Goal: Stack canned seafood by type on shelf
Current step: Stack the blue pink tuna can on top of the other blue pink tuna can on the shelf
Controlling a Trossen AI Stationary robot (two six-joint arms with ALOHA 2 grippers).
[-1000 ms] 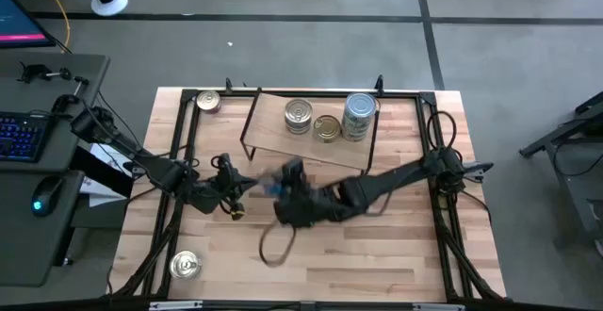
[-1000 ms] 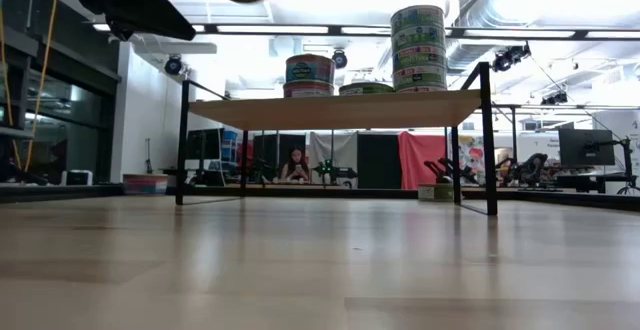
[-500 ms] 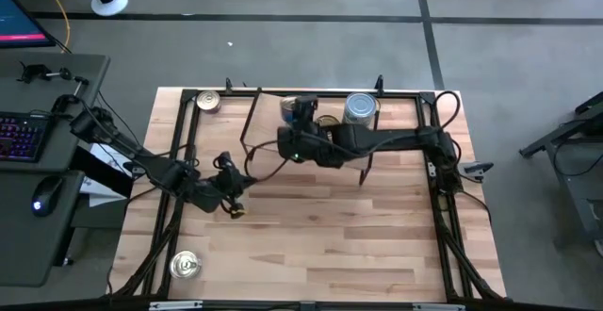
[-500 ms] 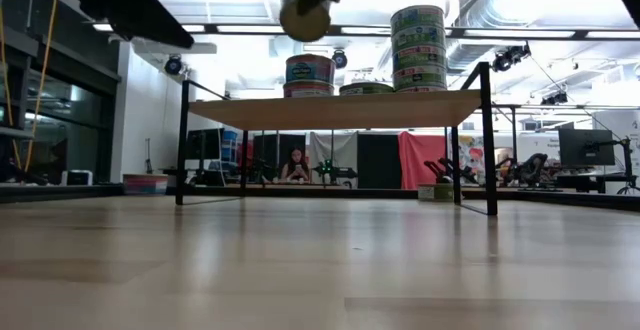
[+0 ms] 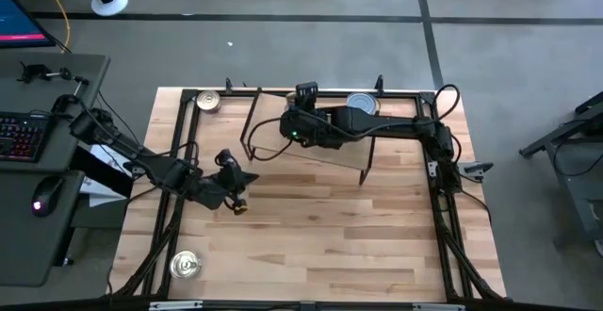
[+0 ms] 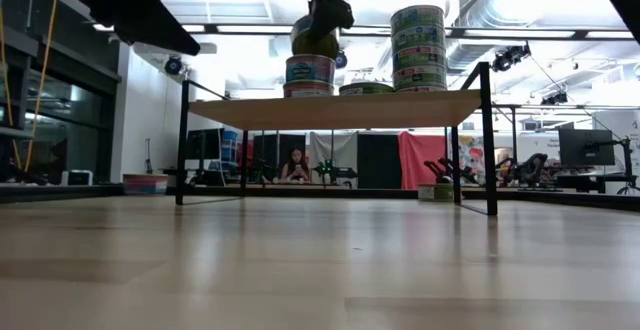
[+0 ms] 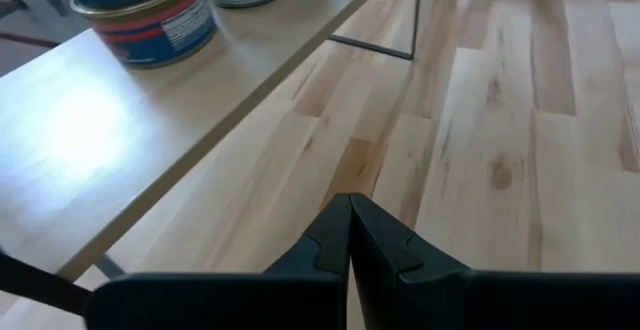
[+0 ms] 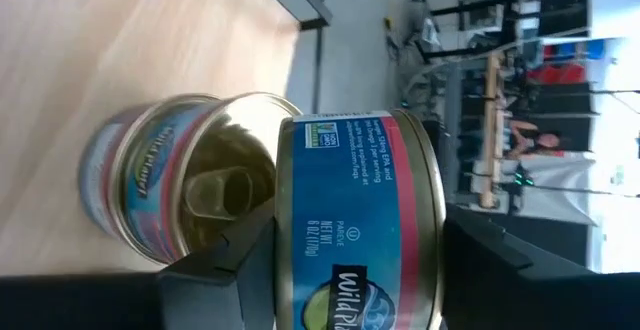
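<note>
My right gripper [image 6: 322, 15] is over the left part of the light-wood shelf [image 6: 340, 110], holding a blue-and-red seafood can [image 8: 355, 220]. The can hangs right above a blue-and-red stack [image 6: 310, 75], whose gold top [image 8: 215, 195] shows in the right wrist view. Farther right on the board stand a low green can [image 6: 365, 88] and a tall stack [image 6: 418, 48]. My left gripper [image 5: 234, 171] hovers shut over the table's left middle, holding nothing. Two loose cans rest flat on the table: one at the far left [image 5: 207, 101], one at the near left [image 5: 186, 266]. My right gripper pinches the can's flat top and bottom between its two fingers [image 8: 215, 270]. The fingers slant down from the table's right side. The can is tilted and held just over the stack's top; whether it touches that top I cannot tell.
A black metal frame [image 5: 184, 141] runs along the table's edges. The shelf's thin black legs [image 6: 183, 140] stand on the tabletop. The wooden tabletop [image 5: 339, 236] lies bare in front of the shelf. A desk with a keyboard [image 5: 24, 132] stands left of the table.
My right gripper has carried the can from the table's middle toward the far edge, up over the shelf, and has tipped further downward. It now hangs above the blue-and-red stack.
</note>
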